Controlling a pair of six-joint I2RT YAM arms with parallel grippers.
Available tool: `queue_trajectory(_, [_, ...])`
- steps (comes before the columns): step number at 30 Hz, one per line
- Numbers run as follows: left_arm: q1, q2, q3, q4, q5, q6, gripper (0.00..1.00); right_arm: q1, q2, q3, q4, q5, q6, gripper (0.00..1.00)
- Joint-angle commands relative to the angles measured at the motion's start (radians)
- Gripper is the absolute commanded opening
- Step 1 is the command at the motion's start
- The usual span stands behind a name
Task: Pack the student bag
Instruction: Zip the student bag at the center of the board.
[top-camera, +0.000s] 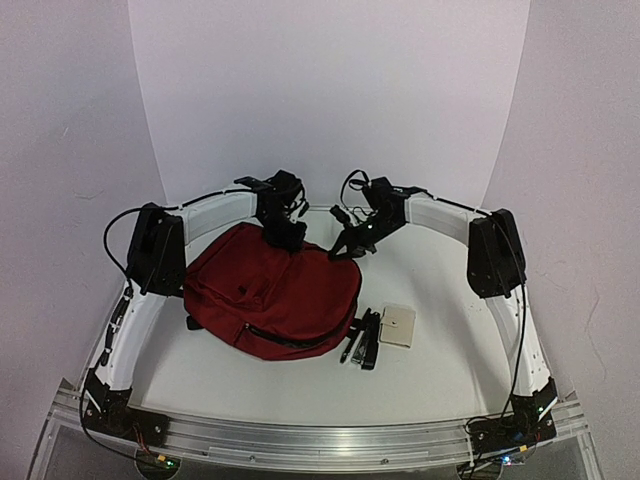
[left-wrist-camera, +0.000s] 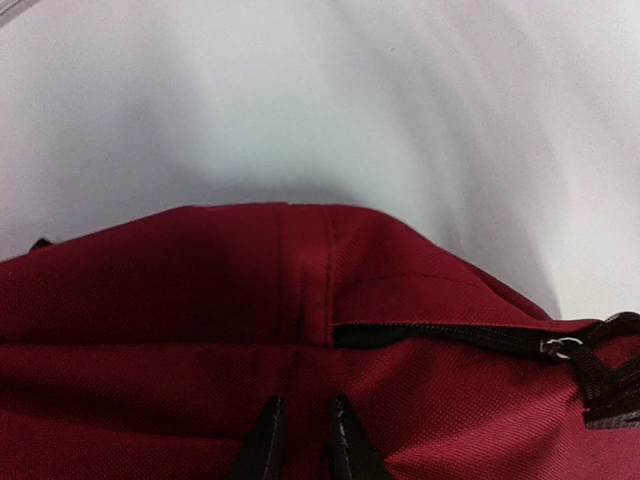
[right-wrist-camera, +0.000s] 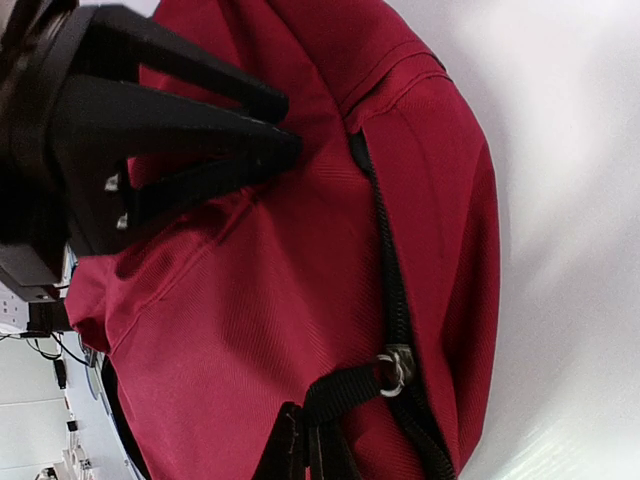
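The student bag (top-camera: 270, 290), dark red with black zippers, lies on its side in the middle of the table. My left gripper (top-camera: 285, 235) is at the bag's far top edge. In the left wrist view its fingertips (left-wrist-camera: 303, 420) stand close together, still closing on the red fabric (left-wrist-camera: 200, 300). My right gripper (top-camera: 345, 248) is at the bag's far right corner. In the right wrist view it (right-wrist-camera: 305, 445) is shut on the black pull strap (right-wrist-camera: 350, 390) tied to the zipper slider (right-wrist-camera: 398, 368). The main zipper (left-wrist-camera: 440, 335) looks closed along the seam.
A small beige box (top-camera: 397, 325) and several black pen-like items (top-camera: 365, 340) lie on the white table (top-camera: 450, 370) right of the bag. A second zipper (top-camera: 285, 340) runs along the bag's near side. The left gripper's black body (right-wrist-camera: 150, 130) fills the right wrist view's upper left.
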Motion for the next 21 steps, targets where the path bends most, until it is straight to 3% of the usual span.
queue_trajectory(1, [0.013, -0.108, -0.155, -0.07, -0.106, 0.001, 0.04, -0.03, -0.07, -0.033, 0.011, 0.028, -0.015, 0.0])
queue_trajectory(7, [0.056, -0.178, -0.272, -0.065, -0.152, -0.053, 0.0, -0.081, -0.112, -0.114, -0.006, 0.045, -0.045, 0.0])
queue_trajectory(17, [0.119, -0.202, -0.262, -0.096, -0.174, -0.104, 0.0, -0.103, -0.263, -0.353, -0.106, -0.008, -0.155, 0.0])
queue_trajectory(20, [0.114, -0.244, -0.273, -0.042, -0.076, -0.048, 0.01, -0.096, -0.293, -0.4, -0.109, -0.04, -0.151, 0.0])
queue_trajectory(21, [0.1, -0.267, -0.291, 0.007, -0.024, -0.014, 0.06, -0.093, -0.29, -0.394, -0.108, -0.052, -0.145, 0.0])
